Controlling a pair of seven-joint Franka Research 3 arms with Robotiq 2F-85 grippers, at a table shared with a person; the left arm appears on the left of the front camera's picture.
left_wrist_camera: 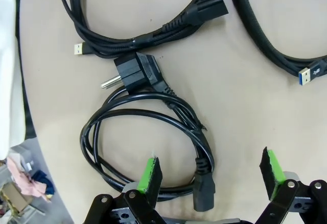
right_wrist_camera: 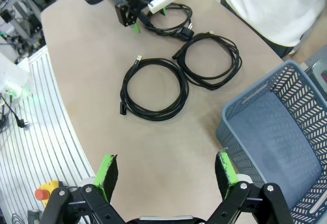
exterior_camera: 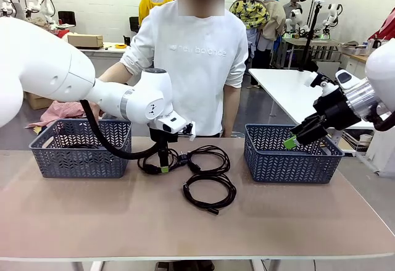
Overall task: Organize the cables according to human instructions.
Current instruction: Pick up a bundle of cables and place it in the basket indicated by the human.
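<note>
1. Left gripper [left_wrist_camera: 210, 170]: fingers spread wide, holding nothing, pointing down over a coiled power cord [left_wrist_camera: 148, 147] with a round-pin plug.
2. Right gripper [right_wrist_camera: 166, 175]: fingers spread wide, empty, raised in the air by the right basket [exterior_camera: 290, 163].
3. Middle cable [exterior_camera: 208, 155]: coiled, just beside the power cord.
4. Near cable [exterior_camera: 210, 194]: coiled, closer to the robot's side.
5. Table [exterior_camera: 92, 215]: bears all three coils between the two baskets.
6. Left basket [exterior_camera: 80, 150]: at the table's left.
7. Person [exterior_camera: 191, 55]: standing at the far edge.

Cables [left_wrist_camera: 135, 73] smooth rubber, slight gloss; baskets [exterior_camera: 80, 150] plastic, probably; table [exterior_camera: 308, 215] matt.
</note>
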